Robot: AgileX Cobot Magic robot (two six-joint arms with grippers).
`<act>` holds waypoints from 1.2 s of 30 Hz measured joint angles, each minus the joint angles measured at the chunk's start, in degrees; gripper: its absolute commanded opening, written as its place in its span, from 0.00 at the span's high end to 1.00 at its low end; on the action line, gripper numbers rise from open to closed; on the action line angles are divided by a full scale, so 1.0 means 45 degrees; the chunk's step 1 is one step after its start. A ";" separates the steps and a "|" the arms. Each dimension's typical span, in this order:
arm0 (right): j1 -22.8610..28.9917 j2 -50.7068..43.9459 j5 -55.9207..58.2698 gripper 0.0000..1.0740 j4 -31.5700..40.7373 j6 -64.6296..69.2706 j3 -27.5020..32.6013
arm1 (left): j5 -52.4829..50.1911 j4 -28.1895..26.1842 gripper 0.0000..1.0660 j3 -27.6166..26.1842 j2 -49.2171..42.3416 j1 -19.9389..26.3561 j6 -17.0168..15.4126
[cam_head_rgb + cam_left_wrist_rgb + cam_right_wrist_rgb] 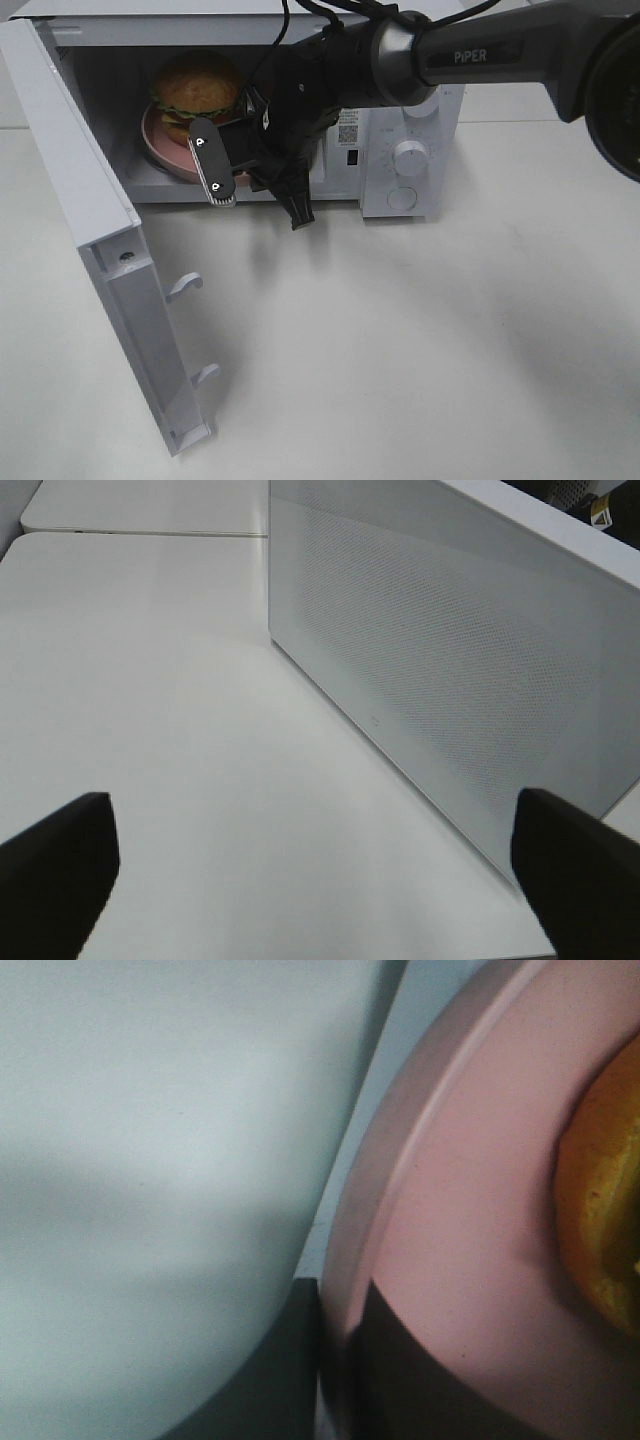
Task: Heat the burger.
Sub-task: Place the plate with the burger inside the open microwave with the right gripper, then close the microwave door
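Exterior high: burger [195, 85] on pink plate [158, 150] inside microwave [412, 115].
Plate rim clenched by right jaws; left jaws released.

Burger [195, 85]: one item, upright and intact. Round golden-brown bun over frilled green lettuce, with a red layer showing beneath. It sat on the pink plate [158, 148], inside the white microwave [410, 110], whose door stood open.

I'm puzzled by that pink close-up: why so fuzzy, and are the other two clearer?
Right wrist view: the pink plate sits very close, so it and the burger blur; exterior high view: sharp, soft arm shadow on the table; left wrist view: microwave door crisp, dark jaws blurred at the corners.
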 measured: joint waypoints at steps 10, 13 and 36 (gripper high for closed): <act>0.0000 0.0433 -0.0013 0.96 0.0000 -0.0013 -0.0713 | 0.0000 0.0000 0.06 0.0000 0.0000 0.0000 0.0000; -0.0025 0.0433 -0.0178 0.91 0.0000 -0.0013 -0.0713 | 0.0000 0.0000 0.06 0.0000 0.0000 0.0000 0.0000; -0.0140 -0.0191 -0.0802 0.53 0.0089 0.0102 -0.0140 | 0.0000 0.0000 0.06 0.0000 0.0000 0.0000 0.0000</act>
